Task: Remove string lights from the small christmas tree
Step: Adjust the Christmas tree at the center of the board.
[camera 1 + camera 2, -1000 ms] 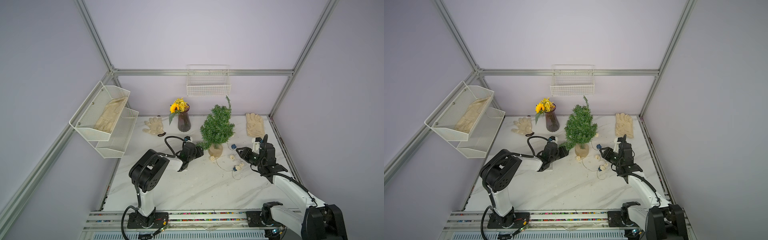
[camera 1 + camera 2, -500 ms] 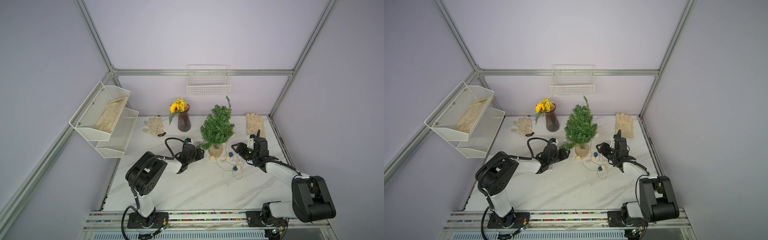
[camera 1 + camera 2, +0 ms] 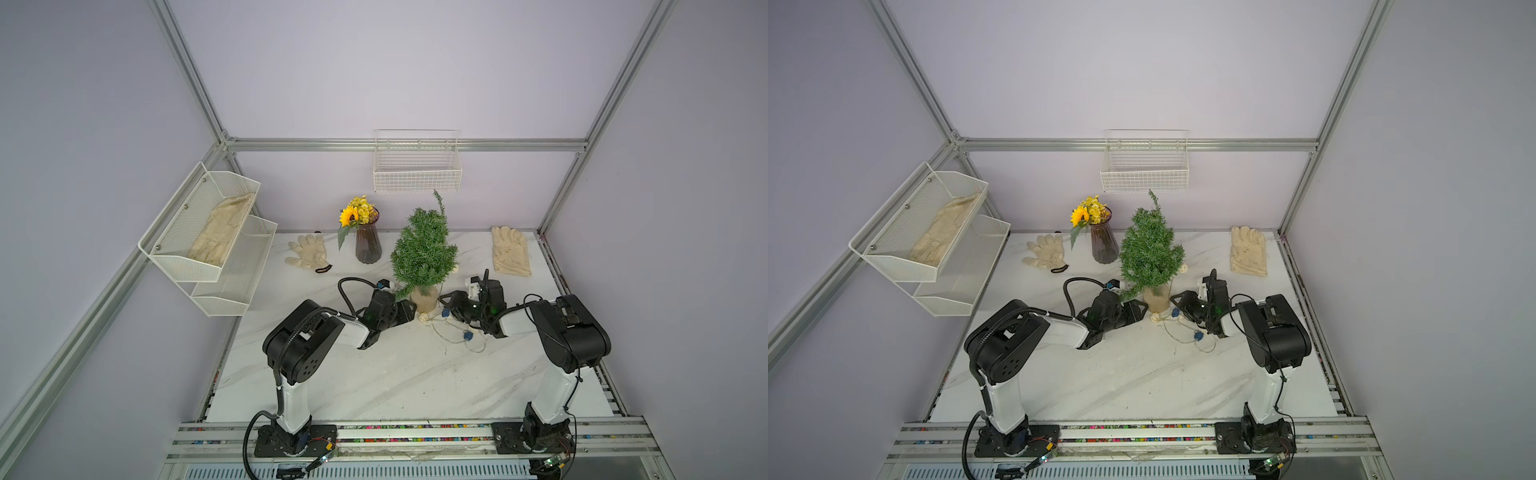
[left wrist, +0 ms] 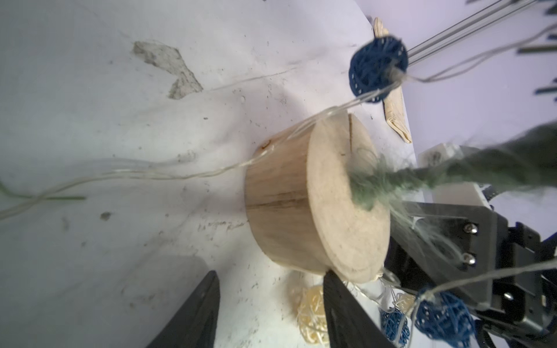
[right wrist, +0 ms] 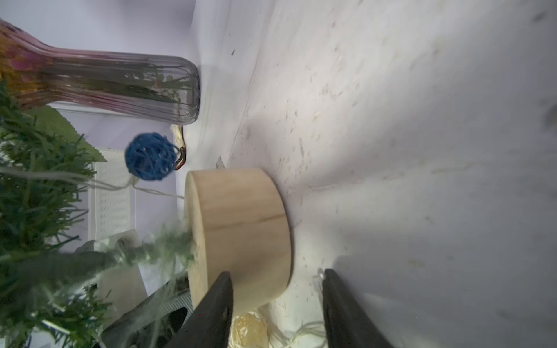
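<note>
Tree (image 3: 424, 253): stood upright on the table (image 3: 395, 374) near the vase (image 3: 368, 249); long axis vertical, thin tip pointing up.
Lights (image 3: 467, 334): wire draped across the tan base (image 4: 289, 208), one blue ball hanging near the trunk, other balls lying on the table in front of it.
Left gripper (image 4: 269, 274): jaws apart, empty, beside the base.
Right gripper (image 5: 276, 271): jaws apart, empty, on the base's other side.

The trunk of the small christmas tree (image 4: 391, 180) is blurred in both wrist views; beside its base the string lights (image 4: 378, 67) run off the picture's edge (behind its foliage, in both top views, their wire cannot be followed)
</note>
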